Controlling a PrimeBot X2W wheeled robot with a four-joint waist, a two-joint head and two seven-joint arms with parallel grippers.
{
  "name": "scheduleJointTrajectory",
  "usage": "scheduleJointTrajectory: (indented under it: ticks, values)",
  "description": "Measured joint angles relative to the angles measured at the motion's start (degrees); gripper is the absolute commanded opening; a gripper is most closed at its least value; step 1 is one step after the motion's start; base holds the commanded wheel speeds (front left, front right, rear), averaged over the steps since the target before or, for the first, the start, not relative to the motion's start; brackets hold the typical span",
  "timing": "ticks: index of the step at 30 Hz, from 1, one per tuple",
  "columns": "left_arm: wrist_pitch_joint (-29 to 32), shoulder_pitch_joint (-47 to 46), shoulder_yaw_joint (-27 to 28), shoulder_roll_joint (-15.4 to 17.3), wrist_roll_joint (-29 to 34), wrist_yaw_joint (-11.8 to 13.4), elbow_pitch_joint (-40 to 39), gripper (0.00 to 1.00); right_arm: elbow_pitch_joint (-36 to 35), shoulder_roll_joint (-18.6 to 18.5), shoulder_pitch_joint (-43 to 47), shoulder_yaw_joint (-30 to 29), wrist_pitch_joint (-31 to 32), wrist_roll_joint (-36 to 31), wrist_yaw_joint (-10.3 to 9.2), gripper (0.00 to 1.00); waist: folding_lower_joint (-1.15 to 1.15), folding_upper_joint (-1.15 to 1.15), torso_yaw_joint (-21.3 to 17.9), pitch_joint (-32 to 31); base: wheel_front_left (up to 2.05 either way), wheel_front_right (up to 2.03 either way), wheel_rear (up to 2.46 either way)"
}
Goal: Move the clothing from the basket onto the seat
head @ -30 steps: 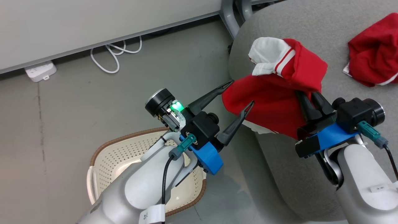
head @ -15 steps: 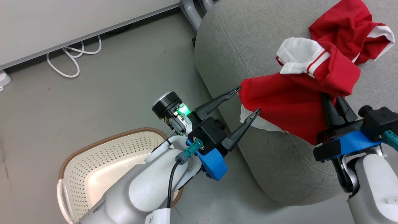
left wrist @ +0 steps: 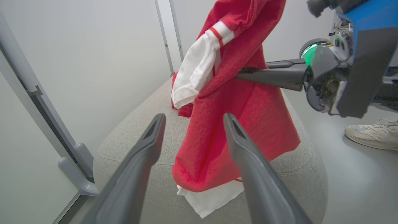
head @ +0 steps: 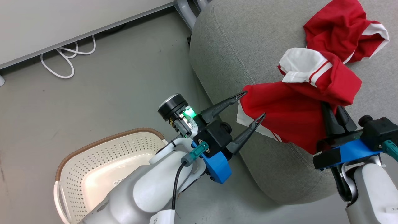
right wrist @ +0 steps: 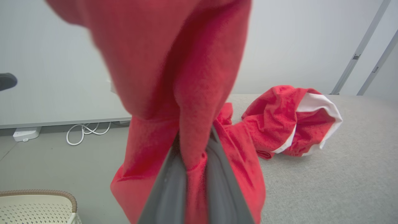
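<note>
The right jaws are pressed together on a fold of a red garment (head: 289, 115), the two smooth dark fingers (right wrist: 168, 193) pinching the soft, terry-like cloth between them. The garment drapes over and around those fingers. It is bright red, with a white cuff bearing a narrow red stripe folded over near its top and a white hem peeking out at its low end. In the left wrist view its long axis runs nearly upright, cuff high and hem low, hanging over the rounded front edge of the seat (head: 236, 53); whether the hem touches the cushion cannot be told.

The left jaws are spread wide and hold nothing; their tapered dark fingers (head: 224, 104) point at the garment's lower edge, tips just beside it.

The seat is a large light grey cushion of coarse woven fabric with a seam line along its rounded rim. On it, past the held piece, lies the second red garment (head: 335, 34), crumpled, its white trim showing.

The basket (head: 102, 149), cream plastic with perforated walls and a brown woven-look rim, stands on the grey floor (head: 108, 93) beside the seat.
</note>
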Motion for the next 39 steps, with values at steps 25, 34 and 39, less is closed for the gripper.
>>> scheduleJointTrajectory:
  ticks: [25,34,39]
  values:
    - [0.0,-6.7,0.2,2.1,2.3,0.0,-0.8,1.0,-2.7,-8.7,-27.5,-10.6,0.0,-0.5,0.01,0.0,0.0,0.0,1.7,11.5,0.0,0.0,0.0]
    - [0.0,-13.0,-2.6,3.0,3.2,0.0,-0.9,1.0,2.2,-17.9,-37.7,-22.9,0.0,0.4,0.0,0.0,0.01,0.0,3.5,20.8,0.0,0.0,0.0]
    - [0.0,-15.0,-2.9,3.2,3.4,0.0,-1.4,1.0,8.1,-20.4,-38.7,-27.2,0.0,0.8,0.0,0.0,0.01,0.0,4.9,24.6,0.0,0.0,0.0]
